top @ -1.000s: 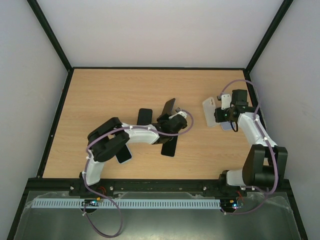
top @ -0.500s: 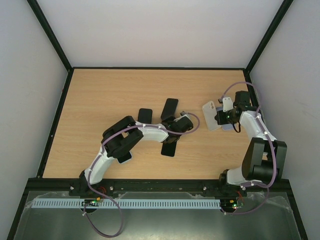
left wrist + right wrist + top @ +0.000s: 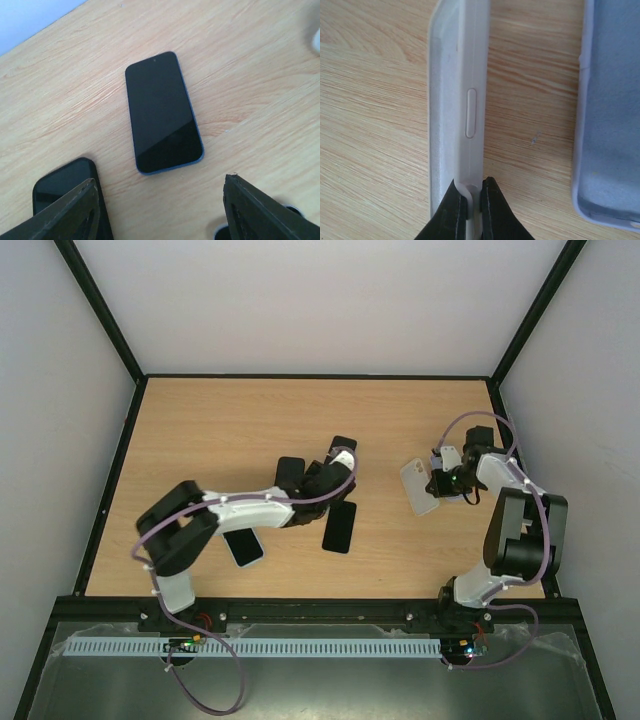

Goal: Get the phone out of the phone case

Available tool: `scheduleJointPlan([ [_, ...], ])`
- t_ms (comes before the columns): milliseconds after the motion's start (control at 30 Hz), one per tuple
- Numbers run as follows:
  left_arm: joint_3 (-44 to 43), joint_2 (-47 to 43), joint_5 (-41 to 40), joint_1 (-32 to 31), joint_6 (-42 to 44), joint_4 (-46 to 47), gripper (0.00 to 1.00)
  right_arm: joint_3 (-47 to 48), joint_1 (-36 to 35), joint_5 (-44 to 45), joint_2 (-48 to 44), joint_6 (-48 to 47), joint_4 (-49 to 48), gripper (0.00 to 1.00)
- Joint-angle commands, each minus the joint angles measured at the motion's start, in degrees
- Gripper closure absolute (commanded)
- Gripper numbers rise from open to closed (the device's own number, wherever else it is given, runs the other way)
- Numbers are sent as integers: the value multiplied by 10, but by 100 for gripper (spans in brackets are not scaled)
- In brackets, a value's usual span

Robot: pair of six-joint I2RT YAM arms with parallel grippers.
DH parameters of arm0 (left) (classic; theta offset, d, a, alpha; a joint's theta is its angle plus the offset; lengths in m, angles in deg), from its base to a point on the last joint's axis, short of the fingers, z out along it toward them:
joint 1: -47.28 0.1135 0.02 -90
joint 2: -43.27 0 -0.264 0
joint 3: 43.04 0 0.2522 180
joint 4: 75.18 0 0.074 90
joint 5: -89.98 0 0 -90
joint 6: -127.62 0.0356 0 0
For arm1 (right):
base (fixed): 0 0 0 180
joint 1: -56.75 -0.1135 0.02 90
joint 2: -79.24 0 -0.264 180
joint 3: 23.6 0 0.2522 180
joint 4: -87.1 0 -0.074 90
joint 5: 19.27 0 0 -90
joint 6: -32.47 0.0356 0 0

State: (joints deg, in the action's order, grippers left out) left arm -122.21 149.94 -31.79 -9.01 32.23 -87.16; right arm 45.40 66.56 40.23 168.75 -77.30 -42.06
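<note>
You are at the tail of the separation step, as I judge it. Your right end effector [image 3: 469, 192] is pinching one thin wall of the translucent white phone case [image 3: 457, 100], which is tilted on the surface [image 3: 200, 430] at the right of the overhead frame. Nothing is showing inside it. A pale blue case [image 3: 607, 115] is lying just beside it.

Your left end effector [image 3: 160, 187] is hanging with its jaws wide apart and gripping nothing, just short of the phone [image 3: 162, 112]. The phone is lying flat and screen-up at the centre of the left wrist frame. Another dark phone [image 3: 62, 187] is sitting at lower left.

The next move is probably calling for setting the case down and backing both arms clear without nudging the phone.
</note>
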Motion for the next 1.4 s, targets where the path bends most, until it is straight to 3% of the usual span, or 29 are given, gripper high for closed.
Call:
scheduleJointPlan([
  [0,78,-89,62,0,-90,41,32,12,3,-10,40,3,7,98],
  [67,110,-119,73,2,-108,43,31,12,7,-6,56,14,-9,97],
  [233,157,-173,93,38,-178,19,18,12,26,14,42,18,-28,63],
  [333,160,-180,93,71,-216,-22,11,13,28,38,2,11,-19,52],
  [500,107,-148,115,127,-223,-121,0,18,28,29,-95,12,14,47],
  [667,16,-66,158,183,-195,-226,0,35,25,-74,-188,45,54,36],
  [800,-57,1,167,208,-169,-284,0,5,23,-127,-240,72,25,29],
  [900,-107,38,193,223,-158,-316,0,-25,18,-166,-263,73,11,27],
  [1133,-186,97,220,234,-145,-375,0,-88,15,-166,-319,106,-70,27],
  [1367,-246,148,244,239,-140,-428,0,-100,15,-161,-346,106,-76,27],
])
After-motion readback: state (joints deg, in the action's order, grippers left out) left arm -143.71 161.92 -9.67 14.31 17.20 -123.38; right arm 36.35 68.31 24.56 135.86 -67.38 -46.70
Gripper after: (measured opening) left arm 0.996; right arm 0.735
